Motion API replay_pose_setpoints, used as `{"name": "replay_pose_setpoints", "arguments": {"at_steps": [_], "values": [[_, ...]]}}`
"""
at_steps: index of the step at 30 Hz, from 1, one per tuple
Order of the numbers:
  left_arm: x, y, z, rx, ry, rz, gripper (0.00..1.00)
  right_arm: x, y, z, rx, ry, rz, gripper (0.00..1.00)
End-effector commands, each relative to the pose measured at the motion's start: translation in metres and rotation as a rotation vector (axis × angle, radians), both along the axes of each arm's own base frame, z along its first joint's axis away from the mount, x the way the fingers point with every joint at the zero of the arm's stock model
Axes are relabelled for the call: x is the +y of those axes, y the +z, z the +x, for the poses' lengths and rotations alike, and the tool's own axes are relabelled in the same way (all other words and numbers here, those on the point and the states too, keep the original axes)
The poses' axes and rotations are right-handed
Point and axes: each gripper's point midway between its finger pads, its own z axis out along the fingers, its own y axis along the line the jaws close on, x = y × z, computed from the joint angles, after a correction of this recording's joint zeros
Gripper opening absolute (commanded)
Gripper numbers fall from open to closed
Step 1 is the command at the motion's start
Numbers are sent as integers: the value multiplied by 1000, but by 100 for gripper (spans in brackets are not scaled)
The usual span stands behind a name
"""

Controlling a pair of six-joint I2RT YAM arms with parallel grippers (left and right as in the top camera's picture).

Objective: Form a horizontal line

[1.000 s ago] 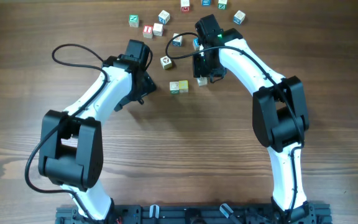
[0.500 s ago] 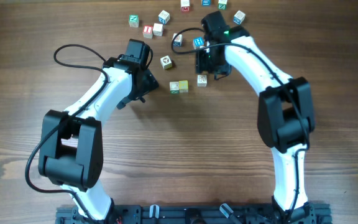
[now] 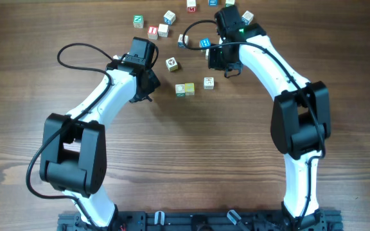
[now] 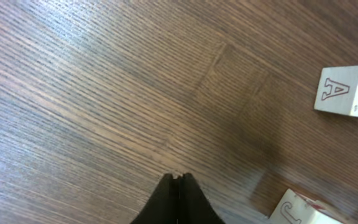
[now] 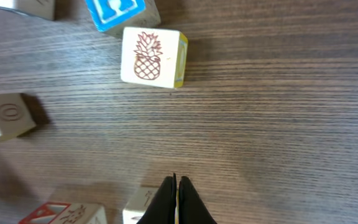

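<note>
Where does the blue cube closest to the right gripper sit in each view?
Overhead: blue cube, upper centre, just left of the right gripper.
Left wrist: not in it.
Right wrist: blue cube cropped at the top edge, above the pineapple cube.
Shared landmark: the wooden table, in all three.

Two white-and-black robot arms rise from a base at the near edge and bend inward. The left arm [image 3: 101, 96] angles up and to the right, with its black wrist folded back so the left gripper [image 4: 179, 179] points down; its two dark fingers are pressed together, tips touching, holding nothing. The right arm [image 3: 268, 64] arcs up and to the left, reaching farther away. The right gripper [image 5: 177, 180] also points down, its fingers closed together and empty.
</note>
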Motion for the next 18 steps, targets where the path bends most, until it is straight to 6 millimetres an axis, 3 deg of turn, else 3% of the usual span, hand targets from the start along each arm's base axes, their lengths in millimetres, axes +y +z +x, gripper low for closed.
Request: {"name": "replay_pose_setpoints", "arguments": {"at_steps": [1, 7, 14, 18], "values": [[-2, -23, -1, 41, -119, 27, 4, -4, -22, -6, 46, -19, -29, 4], [-56, -47, 12, -4, -454, -135, 4, -5, -25, -7, 53, -16, -33, 5], [-57, -84, 18, 21, -408, -197, 4, -11, -27, -5, 58, -29, -33, 5], [-70, -99, 13, 49, -433, -338, 4, -18, -27, -2, 55, -42, -32, 5]]}}
